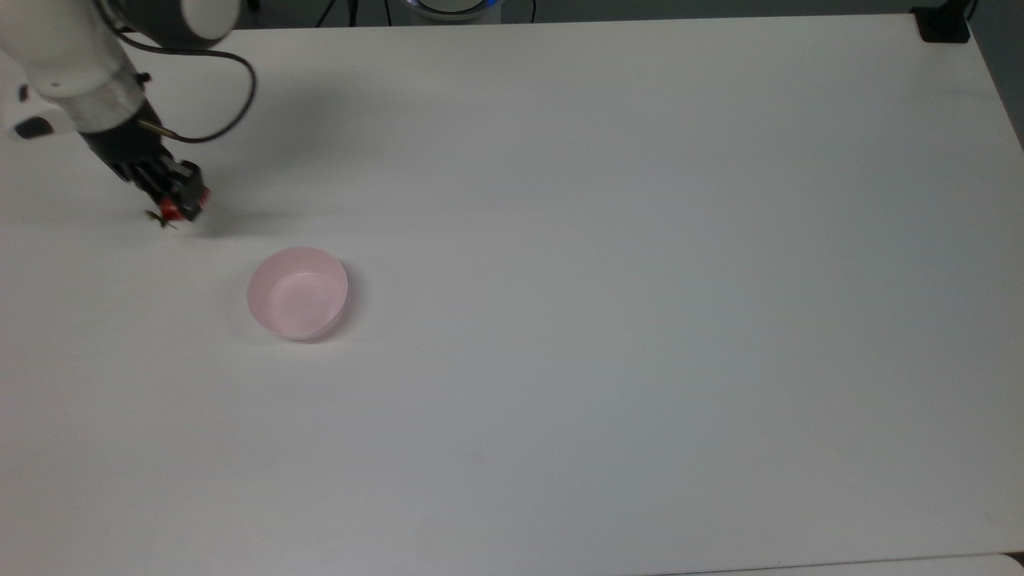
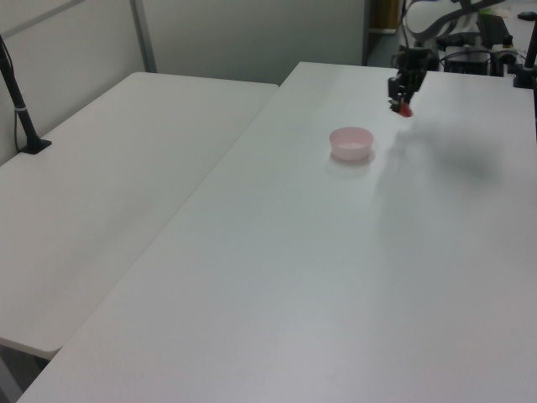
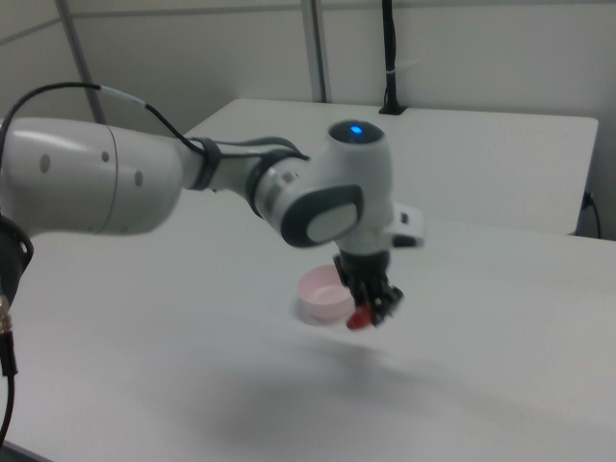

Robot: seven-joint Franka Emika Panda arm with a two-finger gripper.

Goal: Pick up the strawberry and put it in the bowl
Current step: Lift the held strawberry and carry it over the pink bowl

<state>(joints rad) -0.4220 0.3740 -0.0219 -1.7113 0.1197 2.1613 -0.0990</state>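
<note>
My gripper [image 1: 178,206] is shut on the strawberry [image 1: 169,212], a small red fruit with a dark green cap, and holds it in the air above the table. The left view has the gripper [image 2: 403,102] and the strawberry [image 2: 406,109] up and to the right of the bowl [image 2: 351,143]. The pale pink bowl [image 1: 298,293] sits on the white table, down and to the right of the gripper in the top view. In the right view the strawberry [image 3: 360,319] hangs from the gripper [image 3: 371,306] just in front of the bowl [image 3: 324,295].
The white table [image 1: 608,264] spreads wide to the top view's right. A second white table [image 2: 101,193] adjoins it at the left view's left, with a black post [image 2: 21,109] on it. A black object [image 1: 942,24] sits at the top view's far right corner.
</note>
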